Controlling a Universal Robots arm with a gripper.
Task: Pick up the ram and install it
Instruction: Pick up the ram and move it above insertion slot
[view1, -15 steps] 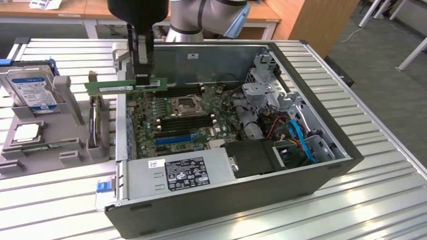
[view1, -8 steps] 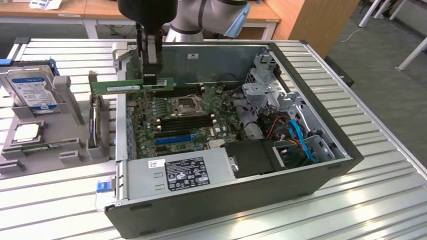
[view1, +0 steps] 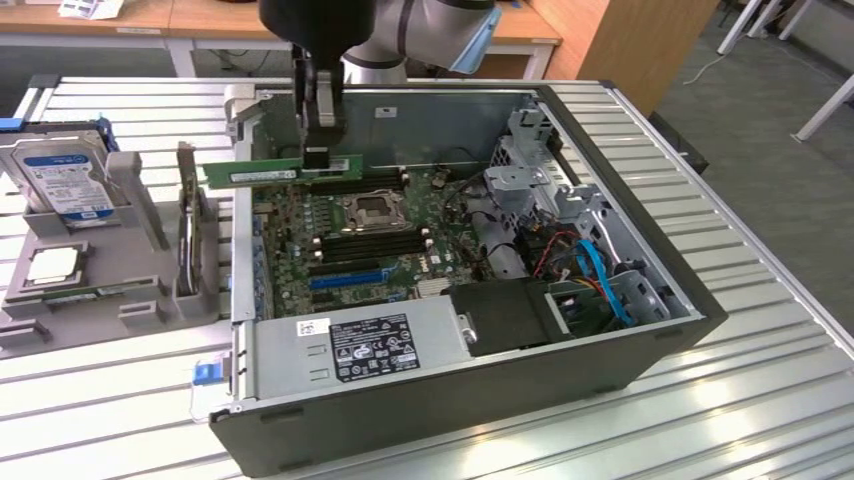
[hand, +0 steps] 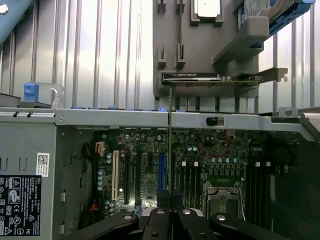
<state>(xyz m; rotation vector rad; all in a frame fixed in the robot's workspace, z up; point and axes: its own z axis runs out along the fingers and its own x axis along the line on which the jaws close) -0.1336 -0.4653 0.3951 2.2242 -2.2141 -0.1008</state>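
Note:
The ram (view1: 274, 171) is a long green stick held level above the middle of the motherboard (view1: 360, 235) inside the open computer case (view1: 641, 250). My gripper (view1: 318, 157) is shut on its upper edge near the end toward the exterior view's right. In the wrist view the ram (hand: 170, 140) appears edge-on as a thin line running out from my gripper (hand: 171, 207). It hangs over the board (hand: 145, 165) beside the black memory slots (hand: 190, 180). More black memory slots (view1: 367, 242) lie on either side of the processor socket (view1: 370, 210).
A grey fixture (view1: 134, 300) at the exterior view's left holds a hard drive (view1: 60, 180), a silver processor chip (view1: 54, 265) and an upright card (view1: 187, 240). The power supply (view1: 374, 345) fills the case's near side, with drive bays and cables (view1: 587, 270) toward the right.

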